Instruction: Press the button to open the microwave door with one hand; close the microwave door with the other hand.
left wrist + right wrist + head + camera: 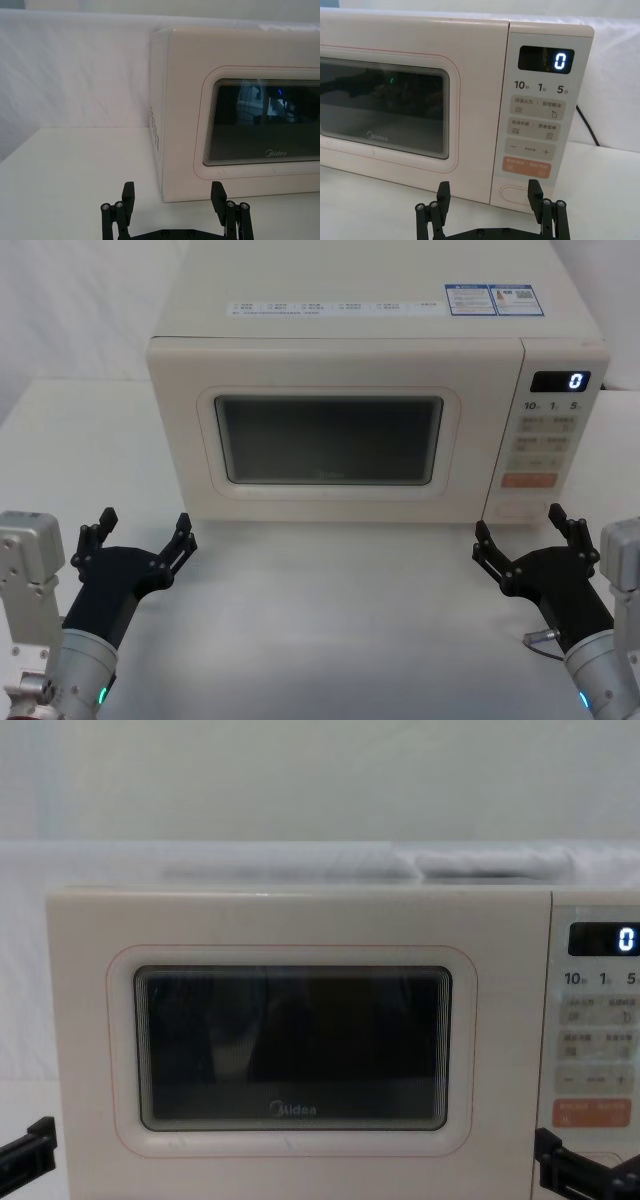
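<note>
Step in hand: approach, door (330,440) shut, nothing pressed. Right tool (530,535) released, above surface (330,620) just before button (516,193) at panel bottom. Left tool (140,540) released, near door's left corner. Next: right tool advances, one fingertip onto button.

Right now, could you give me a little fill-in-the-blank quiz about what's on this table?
The microwave door is ____.
The black display shows the digit ____.
The wide door-release button sits directly below the ____ key.
Both the left pincer and the right pincer are ____.

Missing words: shut; 0; orange; open
</note>
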You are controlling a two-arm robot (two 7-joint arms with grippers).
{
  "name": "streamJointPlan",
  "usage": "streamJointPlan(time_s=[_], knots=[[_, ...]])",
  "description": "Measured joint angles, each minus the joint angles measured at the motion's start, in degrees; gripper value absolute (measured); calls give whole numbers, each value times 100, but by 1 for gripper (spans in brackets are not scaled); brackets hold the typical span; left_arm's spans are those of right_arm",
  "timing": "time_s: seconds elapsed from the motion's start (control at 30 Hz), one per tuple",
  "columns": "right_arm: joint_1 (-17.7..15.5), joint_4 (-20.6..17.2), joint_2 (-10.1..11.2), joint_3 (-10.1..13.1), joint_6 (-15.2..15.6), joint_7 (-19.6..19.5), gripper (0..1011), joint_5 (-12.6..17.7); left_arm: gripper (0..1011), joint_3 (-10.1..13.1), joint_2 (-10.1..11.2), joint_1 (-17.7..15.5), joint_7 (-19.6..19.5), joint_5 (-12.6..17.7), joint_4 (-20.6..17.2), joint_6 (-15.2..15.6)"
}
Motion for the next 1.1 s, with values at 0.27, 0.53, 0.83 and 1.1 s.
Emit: streamJointPlan(time_s=[0.27, 0.53, 0.83, 1.1], knots=[[0, 0, 0, 0, 0, 0, 1002, 0, 1001, 0, 0, 0, 0, 0, 0, 0], [0, 0, 0, 0, 0, 0, 1002, 0, 1001, 0, 0, 0, 0, 0, 0, 0], [0, 0, 0, 0, 1, 0, 1002, 0, 1001, 0, 0, 0, 0, 0, 0, 0], [0, 0, 0, 0, 0, 0, 1002, 0, 1001, 0, -1, 0, 0, 0, 0, 0]])
